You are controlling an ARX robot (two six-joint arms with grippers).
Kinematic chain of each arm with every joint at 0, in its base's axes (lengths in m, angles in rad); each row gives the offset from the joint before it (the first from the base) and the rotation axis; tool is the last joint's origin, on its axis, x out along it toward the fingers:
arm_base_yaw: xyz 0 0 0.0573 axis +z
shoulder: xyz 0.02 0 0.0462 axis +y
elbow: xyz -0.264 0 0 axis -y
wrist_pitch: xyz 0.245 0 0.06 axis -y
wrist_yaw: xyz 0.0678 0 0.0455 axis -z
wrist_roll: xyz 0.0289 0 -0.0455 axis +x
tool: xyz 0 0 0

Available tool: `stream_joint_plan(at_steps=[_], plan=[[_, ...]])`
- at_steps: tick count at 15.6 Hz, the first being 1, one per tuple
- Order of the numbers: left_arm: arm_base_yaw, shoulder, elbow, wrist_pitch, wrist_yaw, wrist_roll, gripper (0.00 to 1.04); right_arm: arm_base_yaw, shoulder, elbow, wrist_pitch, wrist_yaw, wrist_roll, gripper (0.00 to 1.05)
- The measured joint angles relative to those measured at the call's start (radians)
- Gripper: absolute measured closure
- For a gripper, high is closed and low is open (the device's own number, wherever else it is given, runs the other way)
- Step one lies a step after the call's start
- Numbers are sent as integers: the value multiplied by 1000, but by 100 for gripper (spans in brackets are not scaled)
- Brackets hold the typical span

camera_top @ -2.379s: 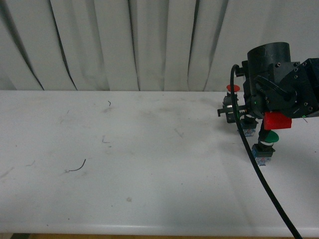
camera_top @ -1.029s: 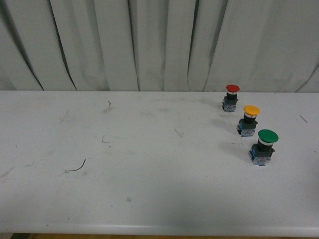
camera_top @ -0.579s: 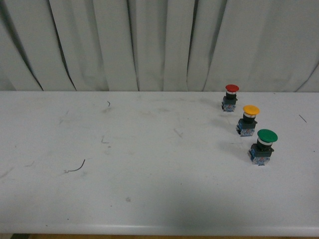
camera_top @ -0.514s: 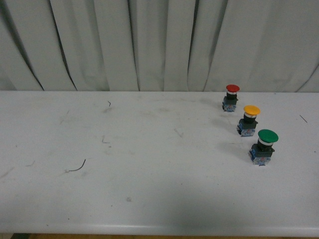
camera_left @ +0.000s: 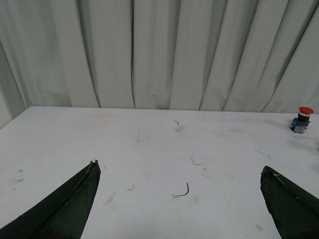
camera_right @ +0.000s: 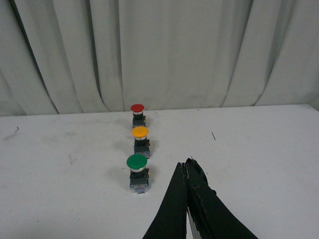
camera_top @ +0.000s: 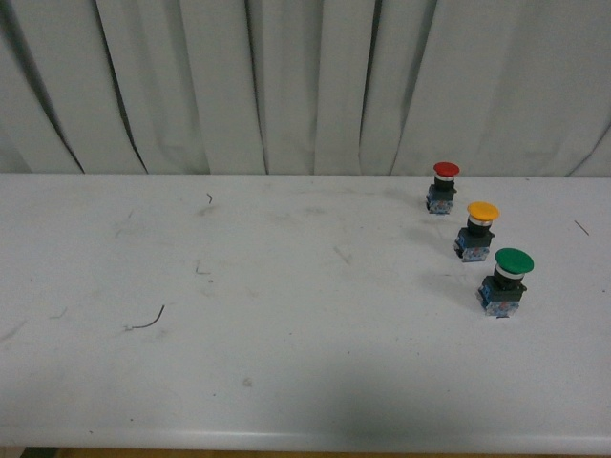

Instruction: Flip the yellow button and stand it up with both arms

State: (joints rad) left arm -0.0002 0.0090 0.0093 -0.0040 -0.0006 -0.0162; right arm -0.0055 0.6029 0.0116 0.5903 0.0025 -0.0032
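The yellow button (camera_top: 479, 229) stands upright on its blue-grey block, cap up, at the table's right, between a red-capped one and a green-capped one. In the right wrist view the yellow button (camera_right: 140, 139) is the middle of the same row. My right gripper (camera_right: 185, 165) is shut and empty, its tips well short of the row and apart from every button. My left gripper (camera_left: 179, 172) is open, with only bare table between its fingers. Neither arm shows in the front view.
The red-capped button (camera_top: 443, 185) stands behind the yellow one, and the green-capped button (camera_top: 507, 281) stands in front of it. A small dark curl of wire (camera_top: 146, 321) lies on the white table (camera_top: 286, 363) at the left. Grey curtains hang along the far edge.
The right arm, which covered the buttons 2.4 s ago, has left the front view. Over the last second the three buttons have stayed put.
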Motion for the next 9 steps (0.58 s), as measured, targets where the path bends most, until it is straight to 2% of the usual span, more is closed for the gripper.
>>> stream_joint_plan(at_steps=[9], plan=[[0,0,0,0,0,0,7,0,-323,0,-306,0,0,103]])
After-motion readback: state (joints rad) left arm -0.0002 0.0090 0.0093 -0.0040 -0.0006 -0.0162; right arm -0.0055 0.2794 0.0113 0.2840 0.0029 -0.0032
